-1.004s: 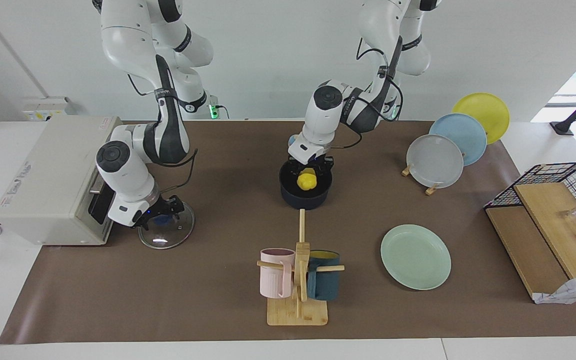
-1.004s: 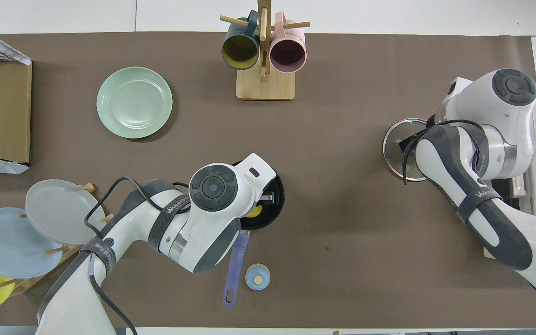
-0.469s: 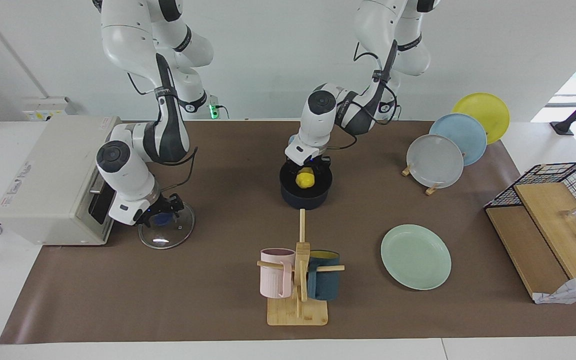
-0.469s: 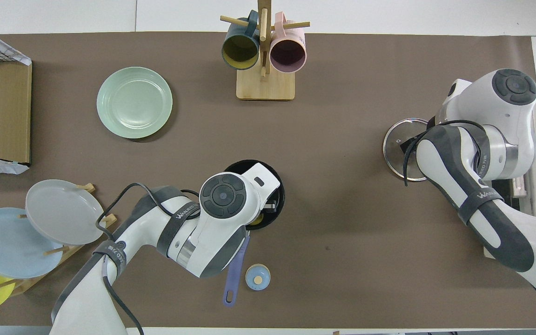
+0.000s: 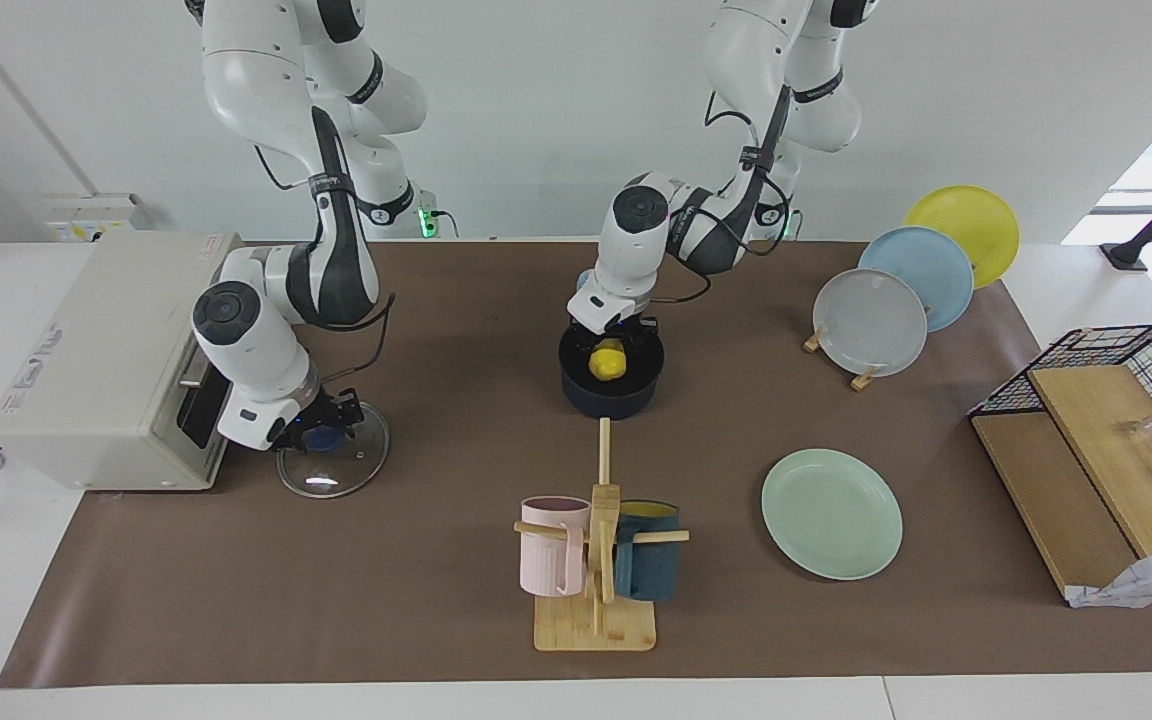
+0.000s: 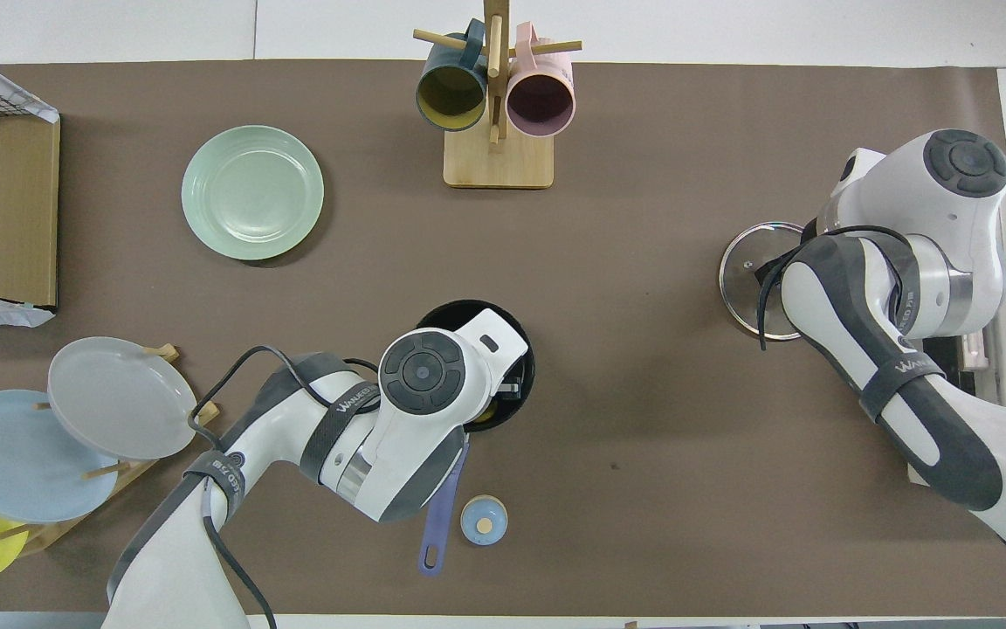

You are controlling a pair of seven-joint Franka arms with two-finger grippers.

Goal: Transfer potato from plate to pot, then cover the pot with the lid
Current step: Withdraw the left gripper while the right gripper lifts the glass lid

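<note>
Now, potato point(image 5: 608, 361): you can see it sitting inside the pot point(image 5: 610, 385), clear of the mint plate point(image 5: 831, 513), which lies bare toward the left arm's end of the desk.
Left tool point(image 5: 619, 335): down inside the pot; it most likely still holds the potato, but you can't tell how wide its tips stand.
Right tool point(image 5: 328, 425): down on the lid point(image 5: 333, 463), around the blue knob; whether it has closed on the knob you can't tell.
Lid position: flat on the desk in front of the toaster oven point(image 5: 106, 357), toward the right arm's end, well apart from the pot.
Key relation: your right arm is the nearer one to the lid; the carry runs sideways along the desk toward the pot at the middle.
Likely step: first half looks nearly done; lid pickup in hand.
Watch: left arm over the pot may block the lid's path.
</note>
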